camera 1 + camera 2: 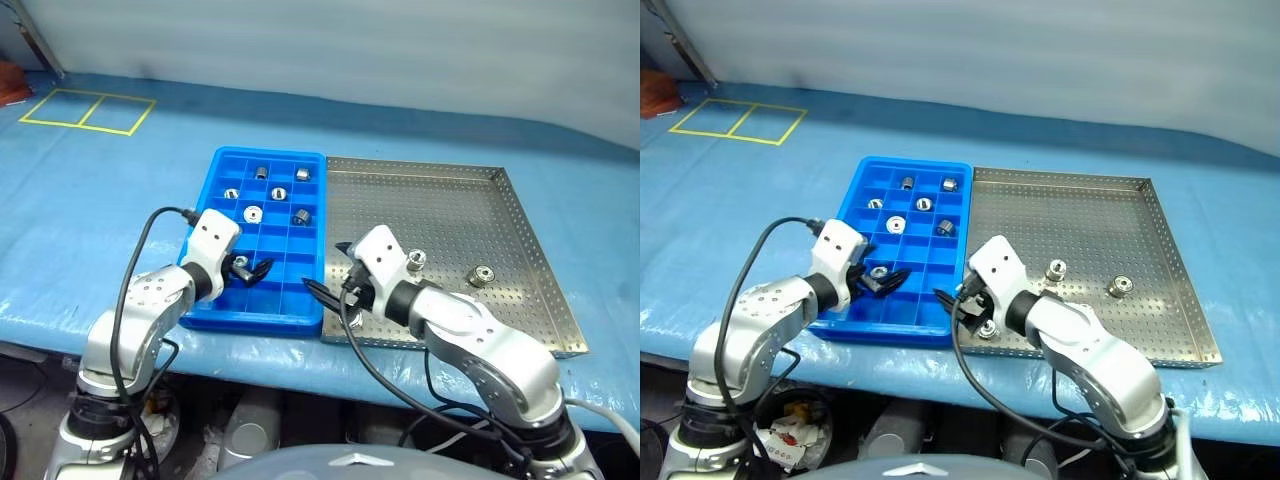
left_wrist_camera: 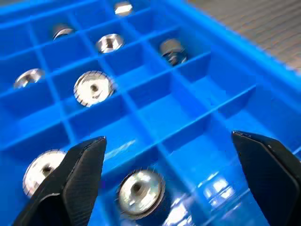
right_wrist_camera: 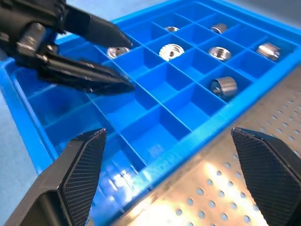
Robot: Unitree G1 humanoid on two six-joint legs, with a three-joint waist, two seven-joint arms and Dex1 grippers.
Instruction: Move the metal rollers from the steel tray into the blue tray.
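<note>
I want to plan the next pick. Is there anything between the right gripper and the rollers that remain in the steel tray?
Nothing visible blocks it. The right gripper is open at the steel tray's near left corner. Two rollers stand on open tray floor to its right; a third lies beside the gripper.

Blue-covered table [image 1: 120, 200], yellow taped squares [image 1: 85, 110], pale wall [image 1: 350, 40] behind.

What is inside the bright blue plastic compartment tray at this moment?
The bright blue plastic compartment tray holds eight small shiny metal rollers, each in its own compartment. The open left gripper hangs over the near cells, hiding part of what lies beneath it.
</note>
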